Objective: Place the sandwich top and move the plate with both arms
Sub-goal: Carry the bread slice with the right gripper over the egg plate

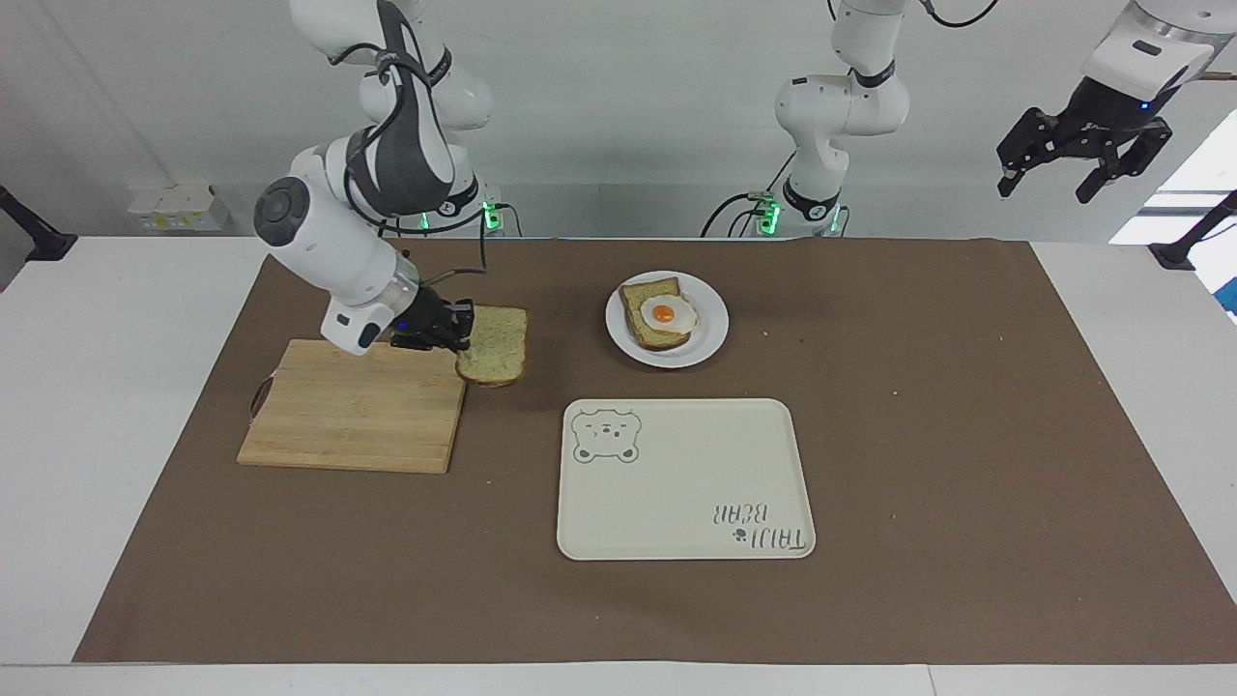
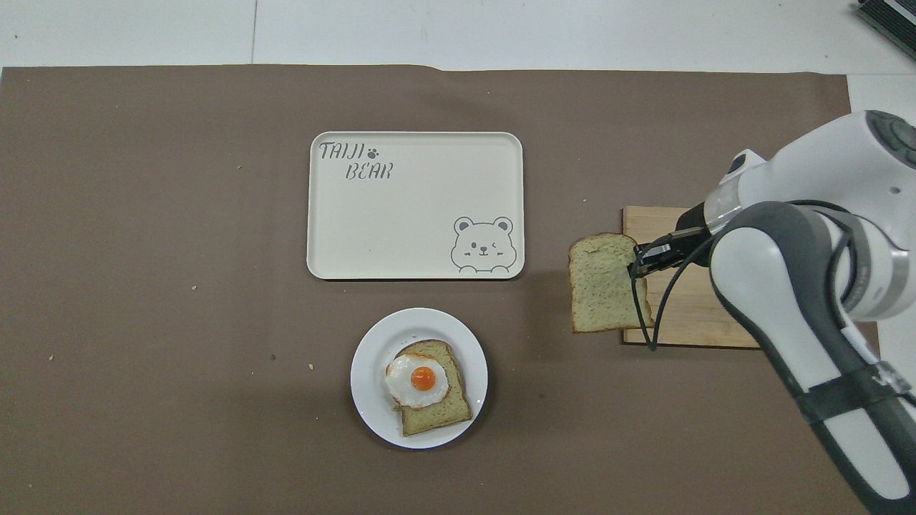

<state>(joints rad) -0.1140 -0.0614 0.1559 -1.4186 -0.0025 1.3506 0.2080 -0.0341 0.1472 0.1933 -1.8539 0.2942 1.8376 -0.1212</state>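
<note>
The right end effector (image 1: 462,329) grips the sandwich top (image 1: 494,358) by one edge, up in the air over the cutting board's (image 1: 353,406) edge toward the plate (image 1: 710,333). The left end effector (image 1: 1082,155) waits with fingers wide, high above the surface's left-arm end.

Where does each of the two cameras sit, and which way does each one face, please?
Facing view: high across the table, looking at the robots; both arms show, the right claw shut on the sandwich top, the left claw open, waiting above its end of the table.
Overhead view: above the robots' end, looking steeply down; only the right arm shows, its right claw on the sandwich top.
Both views share the plate, tray and cutting board.
</note>
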